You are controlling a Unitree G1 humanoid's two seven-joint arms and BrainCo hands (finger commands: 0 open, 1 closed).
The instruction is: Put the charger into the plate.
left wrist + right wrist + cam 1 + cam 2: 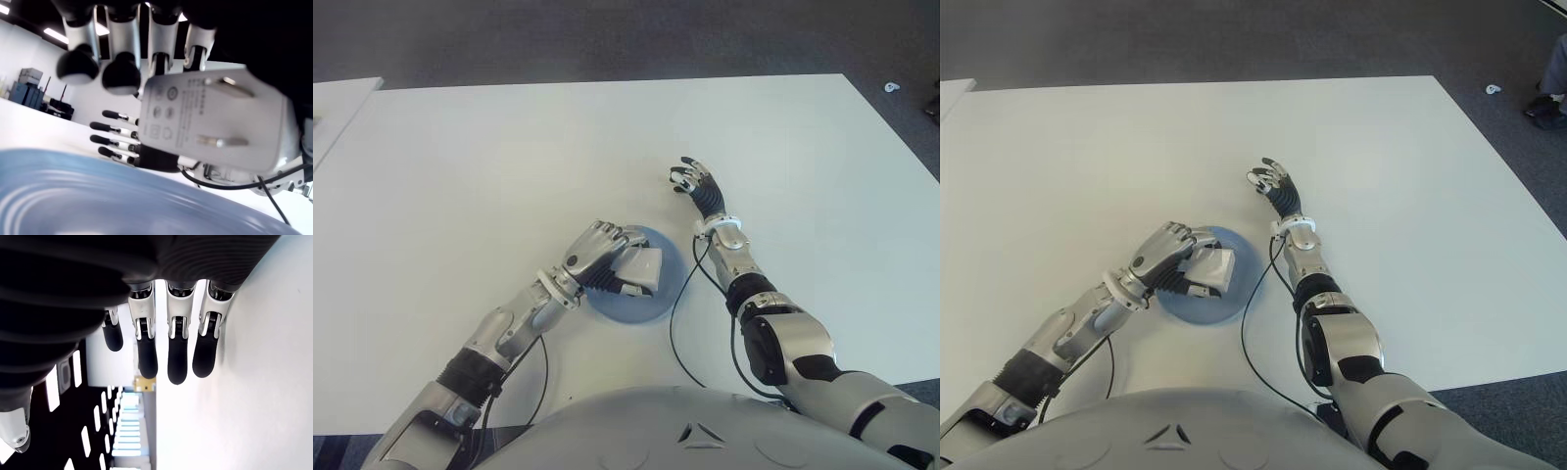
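White and blocky, the charger (640,269) sits in the left hand (597,257), whose fingers (119,68) are curled over it and clamped on its body. The left wrist view shows its flat face with two metal prongs (222,142) turned outward and printed marks beside them. Hand and charger are over the blue plate (664,299), which lies on the table (509,157) near the robot's front edge; the wrist view shows the charger just above the plate's surface, and whether it touches cannot be told.

To the right of the plate and a little farther out, the right hand (696,183) shows over bare table, apart from the plate. Its fingers (177,360) are loosely extended and slightly apart, holding nothing. A thin black cable (677,323) loops across the table from the right forearm toward the robot's body, passing just beside the plate's right rim. Another cable (540,377) hangs by the left forearm. Grey carpet (607,39) lies beyond the table's far edge.
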